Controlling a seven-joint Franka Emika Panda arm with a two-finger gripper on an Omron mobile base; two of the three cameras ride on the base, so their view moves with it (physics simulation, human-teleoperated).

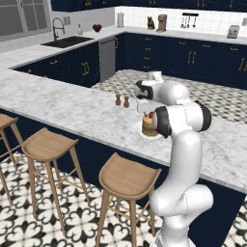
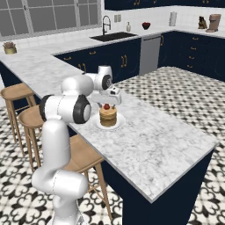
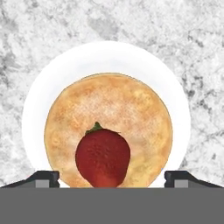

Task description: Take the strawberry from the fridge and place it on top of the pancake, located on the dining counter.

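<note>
- One strawberry is what we start from: in the hand view it sits between the two finger tips of our pincer, red with a little green at its top, resting on the top pancake.
- We read the pincer as spread wide: one finger tip and the other stand well apart on either side of the berry, and neither touches it, so nothing is pinched.
- Under the pincer lies the pancake, a round golden-brown stack, and the berry lies toward the near edge of its top, not at the middle.
- Around the stack, just past its edge, runs the white plate, and beyond the plate is the pale marble of the dining counter.
- From the base cameras we see the same thing from the side: the strawberry is a red dot on top of the pancake, with the pincer just above it.
- Farther out from the pincer, two small brown shakers stand on the counter, and wooden stools line its near side.
- We judge the task as good as done: the berry is out of the fridge and on the pancake, and let go.
- What seems left to us is only to lift the hand straight up and clear, without nudging the berry, which lies near the stack's edge and could roll off.
</note>
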